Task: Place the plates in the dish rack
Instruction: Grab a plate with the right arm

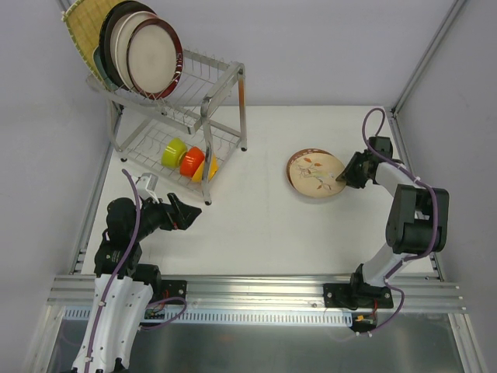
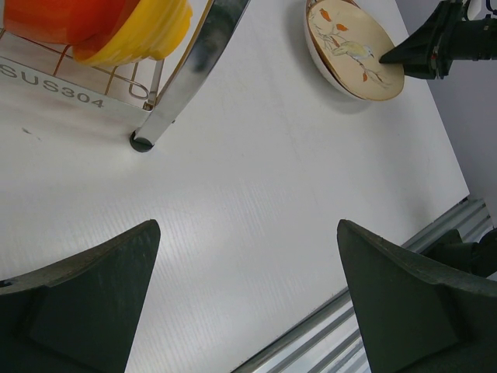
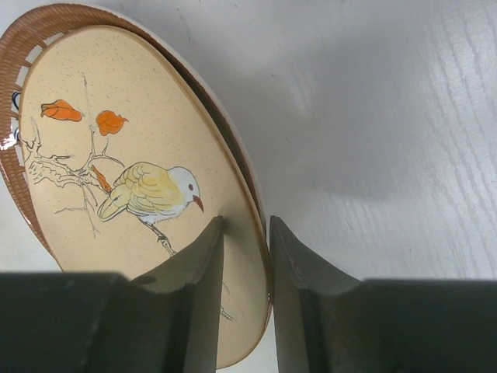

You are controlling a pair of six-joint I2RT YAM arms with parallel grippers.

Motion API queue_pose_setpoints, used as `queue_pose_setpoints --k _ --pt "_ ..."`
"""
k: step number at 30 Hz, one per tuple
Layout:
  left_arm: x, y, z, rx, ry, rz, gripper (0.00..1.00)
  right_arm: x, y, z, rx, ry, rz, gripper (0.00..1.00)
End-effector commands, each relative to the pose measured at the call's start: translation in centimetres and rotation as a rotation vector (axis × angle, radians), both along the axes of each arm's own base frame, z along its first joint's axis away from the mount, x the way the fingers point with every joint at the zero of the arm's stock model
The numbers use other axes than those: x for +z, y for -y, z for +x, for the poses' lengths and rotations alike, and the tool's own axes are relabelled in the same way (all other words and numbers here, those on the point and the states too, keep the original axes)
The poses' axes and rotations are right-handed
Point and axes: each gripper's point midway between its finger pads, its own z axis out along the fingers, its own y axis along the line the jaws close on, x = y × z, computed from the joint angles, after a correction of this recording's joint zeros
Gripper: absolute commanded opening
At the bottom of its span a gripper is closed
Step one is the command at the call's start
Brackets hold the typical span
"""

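Pickup is what you are doing right now: your right gripper [image 3: 245,225] is pinching the near rim of the cream bird plate [image 3: 116,155] between narrow fingers, out on the table [image 1: 264,233], well apart from the dish rack [image 1: 227,71]. Whether the plate is lifting clear yet is hard to judge. You are looking at a lift, a carry leftward, and an upright slot beside the plates [image 1: 144,50] standing in the top tier. Your left gripper [image 2: 248,233] is hanging wide open, holding nothing, near a rack leg [image 2: 167,109].
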Motion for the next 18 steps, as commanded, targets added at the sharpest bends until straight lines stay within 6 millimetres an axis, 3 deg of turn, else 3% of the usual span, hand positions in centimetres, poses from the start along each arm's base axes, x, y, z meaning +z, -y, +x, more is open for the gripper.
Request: queue_pose_setpoints --k 1,11,18 --pt "0.8 -0.5 0.3 0.017 0.04 0.017 0.99 -1.4 1.6 -2.6 -0.03 -0.089 -0.093 0.28" --pt "0.8 -0.5 0.3 0.018 0.04 0.017 0.99 2.3 2.1 -2.5 -0.039 -0.035 -0.121 0.22" --pt "0.8 -0.5 0.2 0.018 0.038 0.017 0.99 3.7 1.8 -2.6 -0.032 -0.011 -0.111 0.18"
